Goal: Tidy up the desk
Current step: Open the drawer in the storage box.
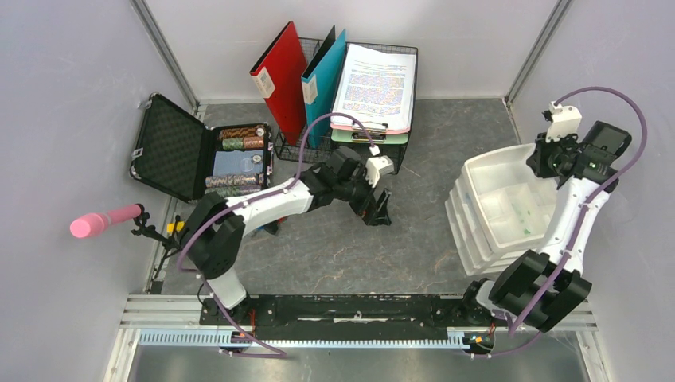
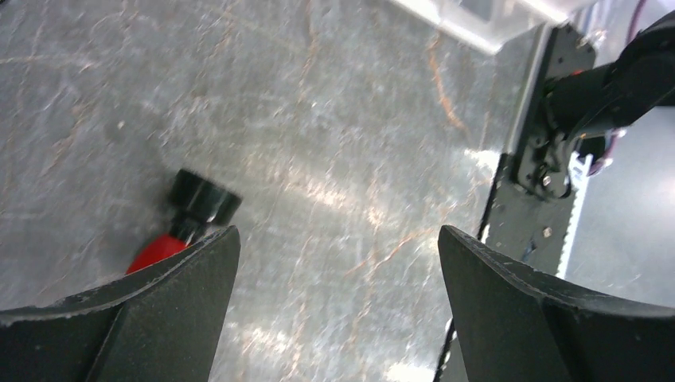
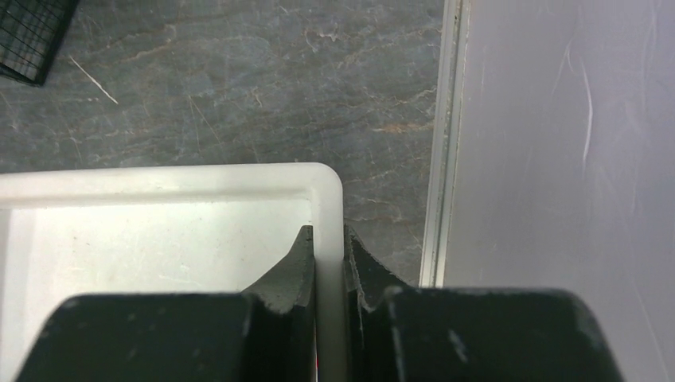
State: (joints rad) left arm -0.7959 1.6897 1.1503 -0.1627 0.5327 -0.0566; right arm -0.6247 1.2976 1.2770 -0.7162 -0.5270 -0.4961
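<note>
The right gripper [image 3: 328,236] is pinched on the side wall of the top white tray [image 3: 159,179], one finger [image 3: 296,267] inside and one outside, just short of the corner; that tray tops a nested stack at the right of the desk [image 3: 239,79], close to the pale wall [image 3: 557,159]. The left gripper [image 2: 338,243] hangs over mid-desk with its fingers spread wide, holding nothing; a red tool [image 2: 163,248] with a black cap lies on the stone beside one finger, ungripped.

The desk I judge heavy, rigid and fixed, a hard, faintly glossy slab on which things will slide rather than catch; there is no taking hold of it, so the tidying falls on what lies on it. The tray looks like light, thin plastic; it seems stiff enough to lift by one wall, yet apt to tip or flex from a one-sided pinch, so a hold near the corner, where the wall is stiffest, seems sound; being nested, it may drag the tray beneath. The red tool is small and round and will likely roll; across the barrel is the place to take it.

Further out, a wire basket [image 1: 290,147] at the back holds folders [image 1: 278,79] and a clipboard [image 1: 374,131] bearing a printed sheet [image 1: 378,79]; an open foam-lined case [image 1: 171,147] lies at the left. The sheet's print is too small to read; the white spine labels show nothing legible; no brand can be made out.
</note>
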